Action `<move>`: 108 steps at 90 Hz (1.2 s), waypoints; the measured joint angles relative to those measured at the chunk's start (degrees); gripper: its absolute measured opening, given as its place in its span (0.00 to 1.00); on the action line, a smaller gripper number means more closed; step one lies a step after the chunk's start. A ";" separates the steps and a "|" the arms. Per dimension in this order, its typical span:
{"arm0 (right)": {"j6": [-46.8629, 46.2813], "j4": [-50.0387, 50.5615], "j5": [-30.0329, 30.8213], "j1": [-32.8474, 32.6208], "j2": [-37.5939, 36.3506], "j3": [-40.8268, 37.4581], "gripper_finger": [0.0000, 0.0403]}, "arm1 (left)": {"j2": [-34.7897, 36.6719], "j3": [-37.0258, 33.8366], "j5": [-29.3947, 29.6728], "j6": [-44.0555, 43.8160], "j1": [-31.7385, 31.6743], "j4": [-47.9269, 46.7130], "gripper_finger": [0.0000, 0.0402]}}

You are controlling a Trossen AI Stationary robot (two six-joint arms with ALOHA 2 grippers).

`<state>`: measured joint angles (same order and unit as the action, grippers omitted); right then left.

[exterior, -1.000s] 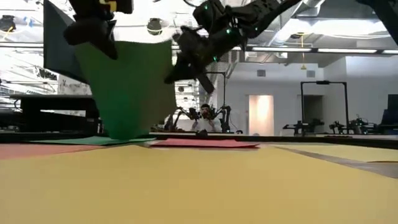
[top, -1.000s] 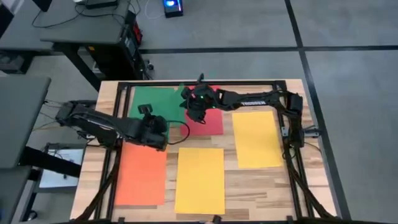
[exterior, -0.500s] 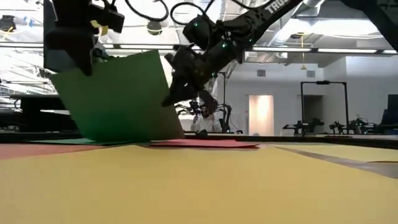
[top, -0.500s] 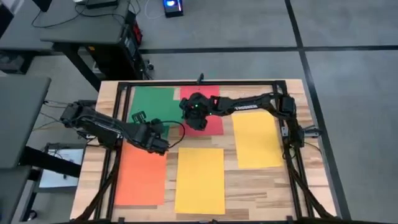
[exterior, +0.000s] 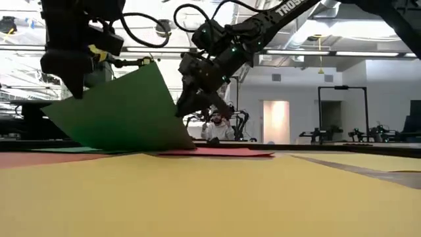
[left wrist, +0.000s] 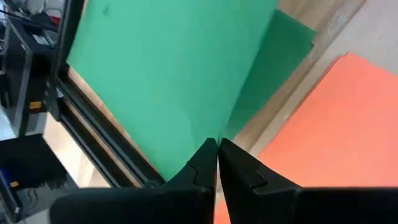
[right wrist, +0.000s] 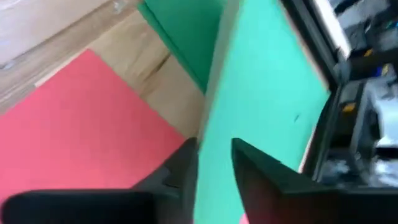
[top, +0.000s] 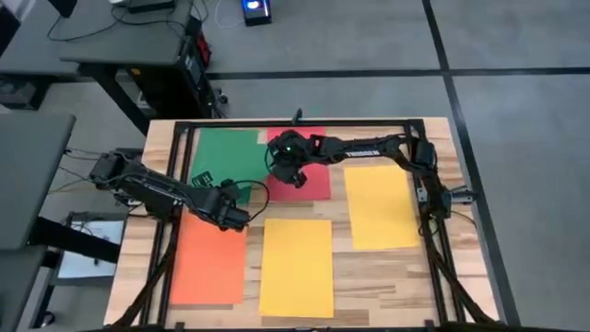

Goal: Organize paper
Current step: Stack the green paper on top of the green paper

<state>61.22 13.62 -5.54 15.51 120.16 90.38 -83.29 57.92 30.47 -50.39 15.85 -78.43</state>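
Wooden table; green sheet raised aslant, left gripper pinching an edge and right gripper open at an edge, presumably for restacking.

One camera hangs overhead, looking straight down on the whole table. Another sits at tabletop level, facing the room. Both wrist cameras look close along their fingers; all share the green sheet.
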 joint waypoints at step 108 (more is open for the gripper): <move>-22.24 13.75 -7.59 5.92 0.00 5.01 0.29 | -1.20 -7.19 -11.38 -29.21 -3.23 -1.92 0.00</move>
<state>38.98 27.38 -13.13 21.44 120.16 95.39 -84.49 50.73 19.09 -79.59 12.62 -80.36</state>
